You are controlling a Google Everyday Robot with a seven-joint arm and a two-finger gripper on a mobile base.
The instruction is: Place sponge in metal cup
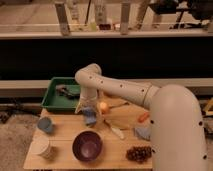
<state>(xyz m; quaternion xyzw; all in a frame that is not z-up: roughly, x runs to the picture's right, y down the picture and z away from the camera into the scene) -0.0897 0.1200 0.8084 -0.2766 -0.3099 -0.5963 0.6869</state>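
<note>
Gripper (88,111) low over desk (65,159), center. Fingers (81,106) open above blue sponge (90,118), which sits right under them, touching the desk. Metal cup (45,125) is apart, to the sponge's left.

The gripper (88,111) hangs at the centre of the frame, low over the table (65,137), with the blue sponge (90,119) at its tip. To its lower left, a strip of bare wood runs open toward the metal cup (45,125). The purple bowl (87,146) stands just below that strip, and the white cup (43,148) sits below the metal cup. The green tray (50,97) walls off the upper left. On the right, the arm (125,90), an orange ball (103,106) and a pale utensil (115,130) crowd the way.
</note>
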